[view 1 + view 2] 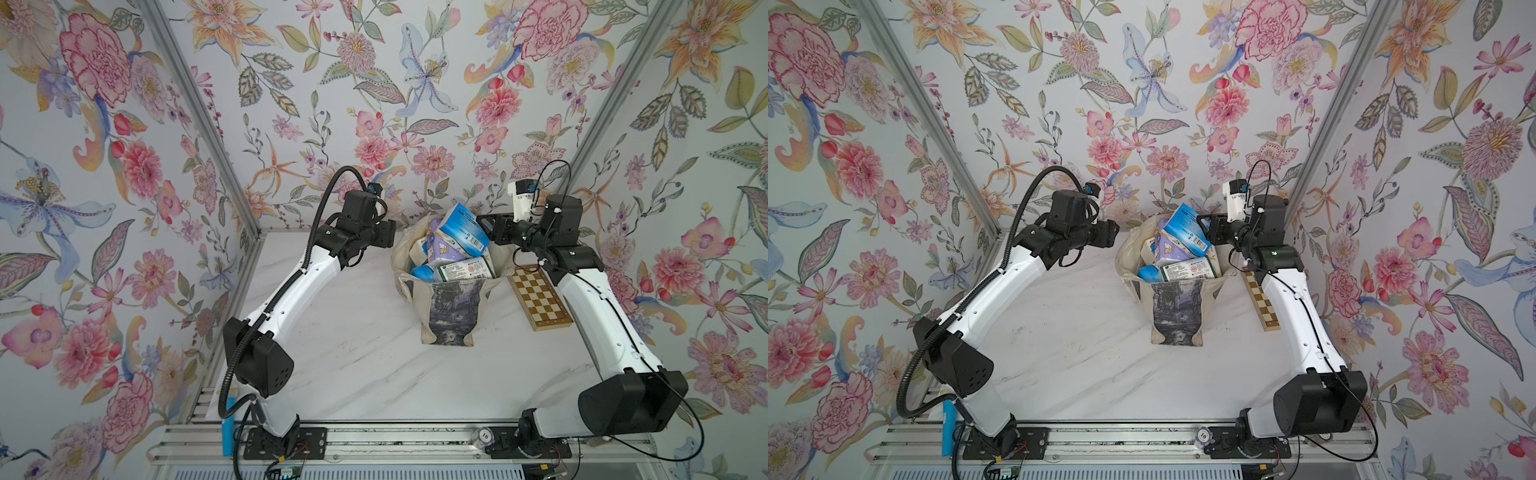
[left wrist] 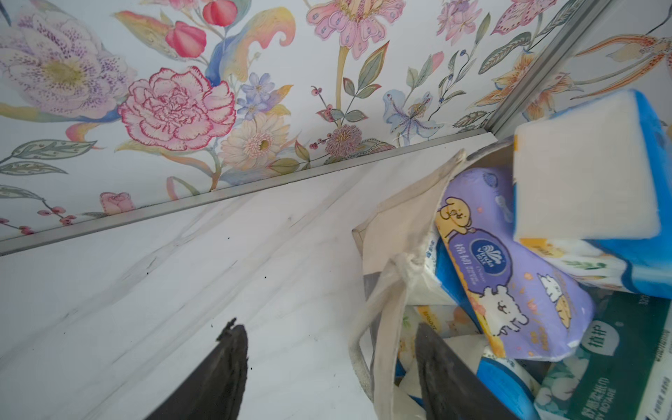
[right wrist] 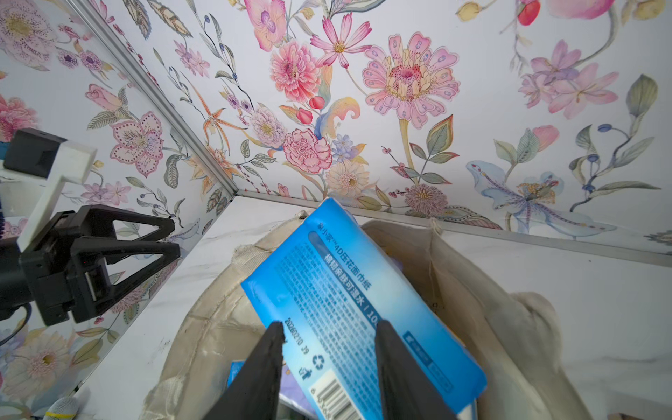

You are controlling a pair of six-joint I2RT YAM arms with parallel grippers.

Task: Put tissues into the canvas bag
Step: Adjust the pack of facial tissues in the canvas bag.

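Though brim-full, canvas bag (image 1: 446, 307) beside open table (image 1: 353, 353) leftward.

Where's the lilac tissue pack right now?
In a top view, the lilac pack sits inside the canvas bag, partly under the tilted blue pack and just behind the green-white pack.

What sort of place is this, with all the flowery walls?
Probably a robot test booth, not a home: a left arm and right arm are bolted to a metal rail, wallpaper covers framed panels, and a bag of tissues stands on the table.
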